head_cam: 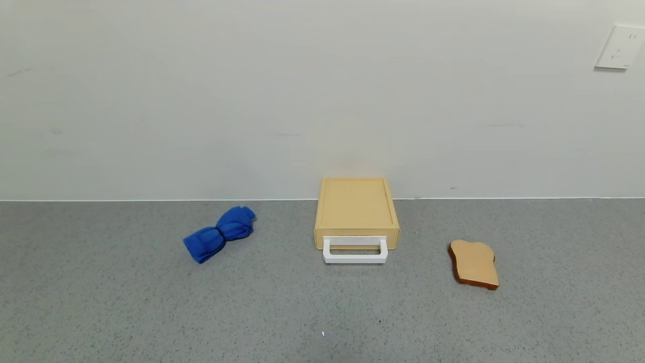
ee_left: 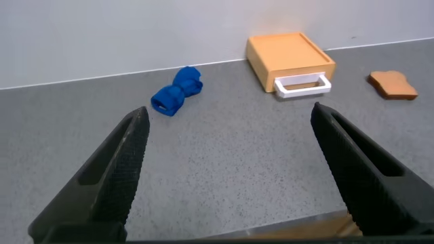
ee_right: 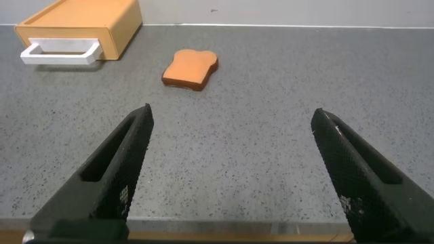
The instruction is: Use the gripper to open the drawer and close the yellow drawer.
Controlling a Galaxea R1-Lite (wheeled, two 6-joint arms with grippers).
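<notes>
drawer (head_cam: pixel 356 214) against wall; cloth (head_cam: pixel 220 233) left, toast slice (head_cam: pixel 473 264) right.

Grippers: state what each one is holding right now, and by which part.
Nothing is held. The left gripper and right gripper are both open over bare table, well short of the closed drawer and its white handle.

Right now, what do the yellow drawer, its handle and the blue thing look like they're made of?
The drawer looks like smooth matte plastic or painted wood; its flat pale-yellow top shows no grain, so I can't be sure. The handle looks like white plastic, a plain moulded loop. The blue thing looks like soft cloth, bunched and wrinkled.
</notes>
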